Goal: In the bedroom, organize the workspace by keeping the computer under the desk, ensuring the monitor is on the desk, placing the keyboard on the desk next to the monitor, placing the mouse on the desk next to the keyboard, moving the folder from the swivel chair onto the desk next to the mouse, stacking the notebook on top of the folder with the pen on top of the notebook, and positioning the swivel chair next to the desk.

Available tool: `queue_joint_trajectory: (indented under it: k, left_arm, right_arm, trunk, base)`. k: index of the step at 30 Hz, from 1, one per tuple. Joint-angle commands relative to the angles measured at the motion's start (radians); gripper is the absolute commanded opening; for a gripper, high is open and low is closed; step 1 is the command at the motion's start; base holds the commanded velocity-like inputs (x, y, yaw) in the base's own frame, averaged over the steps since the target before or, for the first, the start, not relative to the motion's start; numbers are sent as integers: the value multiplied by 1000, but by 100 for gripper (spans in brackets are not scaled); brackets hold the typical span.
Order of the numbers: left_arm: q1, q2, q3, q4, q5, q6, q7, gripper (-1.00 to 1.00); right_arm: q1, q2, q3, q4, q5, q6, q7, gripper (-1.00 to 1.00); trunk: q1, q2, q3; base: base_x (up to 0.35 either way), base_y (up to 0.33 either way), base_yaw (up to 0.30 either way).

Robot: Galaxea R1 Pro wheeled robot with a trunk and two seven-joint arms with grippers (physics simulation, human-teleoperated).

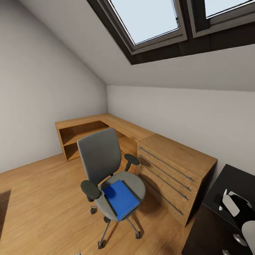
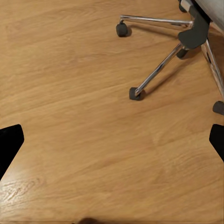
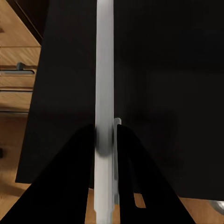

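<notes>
The grey swivel chair (image 1: 101,156) stands on the wood floor in front of the L-shaped wooden desk (image 1: 124,125). A blue folder (image 1: 120,198) lies flat on its seat. My left gripper (image 2: 112,144) is open above bare floor, a short way from the chair's chrome base (image 2: 161,70). My right gripper (image 3: 106,140) is shut on a thin pale slab seen edge-on; I cannot tell what it is. The gripper hangs over a black cabinet top (image 3: 168,93). In the head view that gripper (image 1: 226,202) is at the lower right.
A wooden drawer unit (image 1: 177,156) joins the desk's right end, with the black cabinet (image 1: 219,219) beside it. Open shelves (image 1: 76,138) sit under the desk's left wing. The sloped ceiling with skylights (image 1: 152,21) hangs low over the desk. Open floor lies left of the chair.
</notes>
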Motion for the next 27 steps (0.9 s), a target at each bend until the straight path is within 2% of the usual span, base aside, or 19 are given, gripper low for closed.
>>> queue_joint_trajectory:
  k: [1,8,16,27]
  left_arm:
    - [0,0,-2,-2,7,4,6,100]
    - [0,3,-3,2,7,3,5,100]
    - [0,3,-3,3,7,4,5,100]
    - [0,2,-3,6,7,4,5,100]
  right_arm:
    - [0,0,-1,-2,-11,3,-5,-100]
    - [0,0,-1,-3,-11,3,-5,-100]
    - [0,0,-1,-3,-11,3,-5,-100]
    - [0,0,-1,-5,-11,3,-5,-100]
  trunk:
    - [0,-1,-1]
    - [0,-1,-1]
    - [0,-1,-1]
    - [-4,6,2]
  base:
    - [0,0,0]
    - [14,-5,0]
    - [163,-87,0]
    - [15,-9,0]
